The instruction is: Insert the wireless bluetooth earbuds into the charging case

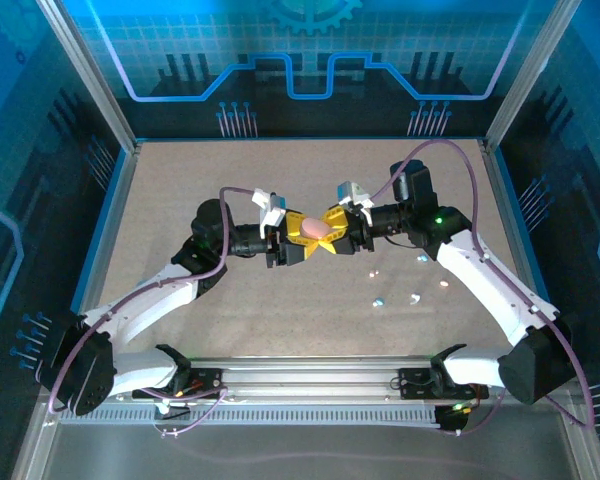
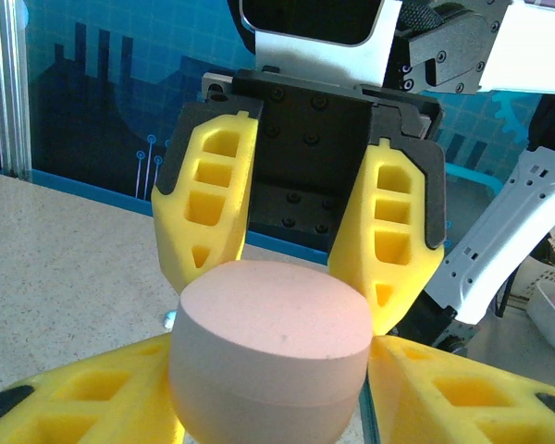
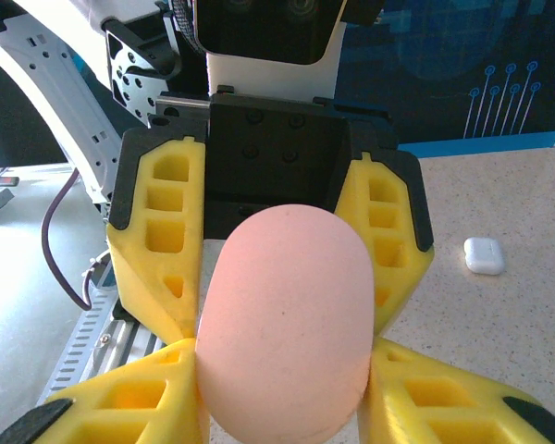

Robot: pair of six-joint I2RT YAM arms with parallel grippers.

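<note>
progress: barely started imo | left gripper (image 1: 300, 242) + right gripper (image 1: 337, 232): both pinching the pink case (image 1: 318, 231) mid-table, lid looks closed | earbuds (image 1: 377, 300): loose on table (image 1: 180, 210), near right | todo: open case, load buds

Your pink charging case (image 1: 315, 230) is off the surface (image 1: 230, 310), held in the air near the middle. The left end effector (image 1: 292, 243) grips one end and the right end effector (image 1: 338, 230) grips the other. It is a smooth, matte, rounded pill shape. You can see a fine seam around the case body from the left wrist (image 2: 268, 356), and its lid looks closed. A light blue earbud (image 1: 377, 300) and a paler earbud (image 1: 414, 297) lie near each other on the surface. They are nearer the arm bases than the case, and to its right. Both are too small to tell their pose.
</note>
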